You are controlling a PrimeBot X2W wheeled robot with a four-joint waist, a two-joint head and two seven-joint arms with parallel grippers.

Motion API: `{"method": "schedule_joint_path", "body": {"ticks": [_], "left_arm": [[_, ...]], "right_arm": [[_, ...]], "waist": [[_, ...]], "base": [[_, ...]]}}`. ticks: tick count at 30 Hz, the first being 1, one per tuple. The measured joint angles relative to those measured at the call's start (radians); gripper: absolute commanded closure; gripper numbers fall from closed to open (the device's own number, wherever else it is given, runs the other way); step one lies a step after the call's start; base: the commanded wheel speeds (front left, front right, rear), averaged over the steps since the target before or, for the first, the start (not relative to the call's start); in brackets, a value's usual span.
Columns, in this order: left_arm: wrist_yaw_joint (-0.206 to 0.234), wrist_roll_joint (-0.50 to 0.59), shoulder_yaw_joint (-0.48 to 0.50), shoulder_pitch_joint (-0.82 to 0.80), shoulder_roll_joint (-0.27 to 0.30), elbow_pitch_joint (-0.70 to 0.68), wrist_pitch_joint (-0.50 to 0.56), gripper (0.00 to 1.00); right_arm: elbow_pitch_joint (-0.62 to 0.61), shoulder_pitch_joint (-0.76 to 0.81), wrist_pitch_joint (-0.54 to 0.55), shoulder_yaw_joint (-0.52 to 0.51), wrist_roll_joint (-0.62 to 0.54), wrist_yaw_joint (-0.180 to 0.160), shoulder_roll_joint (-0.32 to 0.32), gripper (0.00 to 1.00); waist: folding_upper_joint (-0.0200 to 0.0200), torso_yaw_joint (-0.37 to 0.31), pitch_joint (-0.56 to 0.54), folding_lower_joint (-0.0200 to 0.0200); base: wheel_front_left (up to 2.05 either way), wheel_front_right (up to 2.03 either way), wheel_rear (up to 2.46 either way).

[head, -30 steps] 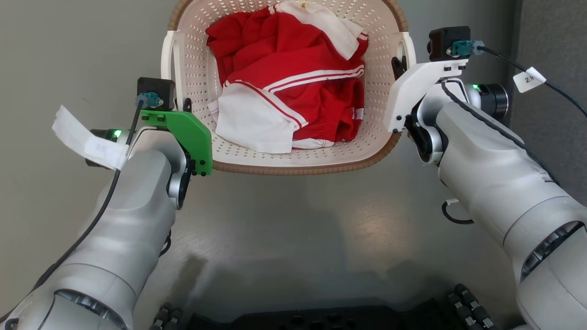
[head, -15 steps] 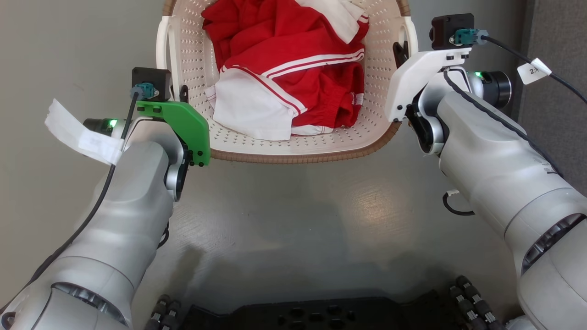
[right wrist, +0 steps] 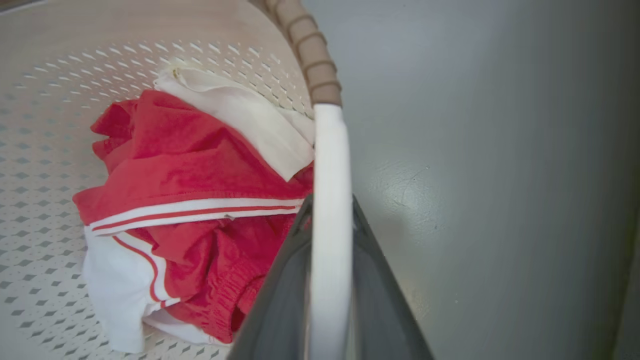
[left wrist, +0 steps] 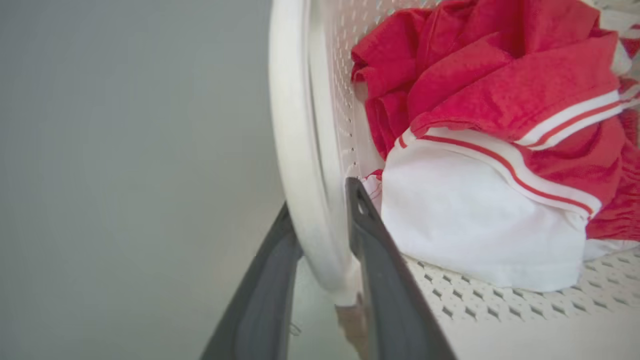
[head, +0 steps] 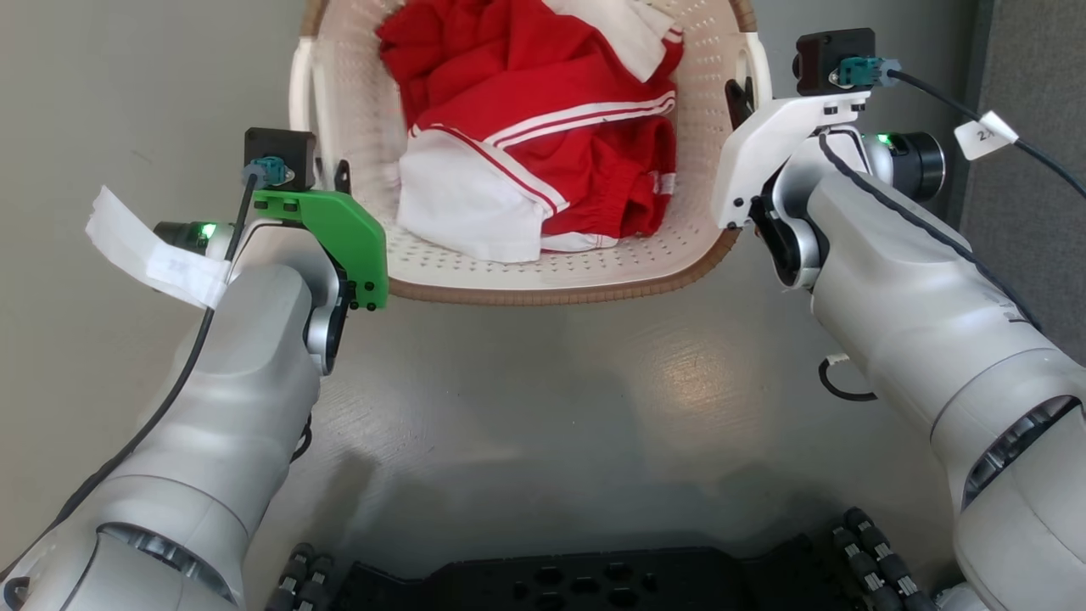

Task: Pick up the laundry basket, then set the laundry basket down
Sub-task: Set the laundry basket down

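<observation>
- My left gripper point(left wrist: 320, 197) is opening around the basket's left handle point(left wrist: 295, 125). One dark finger is outside the white bar and the other is inside the basket wall, and both are loosening from the bar.
- My right gripper point(right wrist: 329, 200) is opening around the right handle point(right wrist: 327, 165) the same way, with the white bar running up between its two fingers.
- The laundry basket point(head: 509, 270) is between my two wrists, straight ahead of me at the top of the head view. Its brown rim point(head: 551, 295) is on the side nearest me. I cannot tell whether its base is touching the floor.
- A heap of red and white clothes point(head: 543, 102) lies inside the basket. In the left wrist view, a white fold sits just beside my inner finger. In the right wrist view, red cloth bunches close to the inner finger on that side.
- A green bracket point(head: 339, 229) on my left wrist overlaps the near left corner of the basket and hides it. A white bracket point(head: 764, 144) on my right wrist covers part of the right wall.
- A paper tag point(head: 144, 250) hangs from the left cable, and a smaller one point(head: 984, 136) hangs from the right cable.
- Grey floor point(head: 543, 407) lies under and around the basket.
- A darker panel point(head: 1035, 85) stands just beyond my right arm, close to its cable.
- My black base point(head: 577, 585) shows along the bottom edge, well apart from the basket.
</observation>
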Motion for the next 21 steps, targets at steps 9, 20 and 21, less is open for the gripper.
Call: {"method": "schedule_joint_path", "body": {"ticks": [9, 20, 21], "left_arm": [[0.0, -0.008, -0.002, -0.003, -0.002, 0.012, -0.008, 0.0], [0.0, -0.023, -0.011, -0.004, -0.002, 0.031, -0.038, 0.0], [0.0, -0.027, -0.011, -0.004, -0.002, 0.032, -0.04, 0.0]], "right_arm": [[0.009, -0.004, -0.005, 0.007, 0.0, 0.0, 0.005, 0.0], [0.052, -0.003, -0.028, 0.008, 0.0, 0.0, 0.004, 0.0], [0.055, -0.003, -0.034, 0.007, 0.0, 0.0, 0.004, 0.0]], "waist": [[0.0, 0.001, -0.001, 0.0], [0.0, 0.002, -0.039, -0.0001], [0.0, 0.002, -0.045, -0.0001]], "base": [[0.0, 0.0, 0.0], [0.0, 0.0, 0.0], [0.0, 0.0, 0.0]]}}
